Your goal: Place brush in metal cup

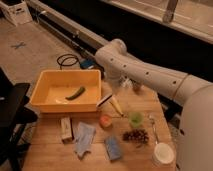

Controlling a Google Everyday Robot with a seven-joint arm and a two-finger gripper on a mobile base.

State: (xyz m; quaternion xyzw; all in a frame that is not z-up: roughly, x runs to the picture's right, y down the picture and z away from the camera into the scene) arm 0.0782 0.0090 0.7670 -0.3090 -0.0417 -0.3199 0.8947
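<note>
Camera view shows one gripper (122, 86), fingers together, under the arm (145, 70) just right of the one yellow tub (65, 104), one white brush (104, 100) slanting near the tub's right corner, one metal cup (136, 86) by the table's far edge, one green cup (135, 119) and one white bowl (163, 153).

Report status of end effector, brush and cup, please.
End effector shut on brush, beside tub corner. Brush tilted, not in cup. Cup stands beyond; way looks free.
</note>
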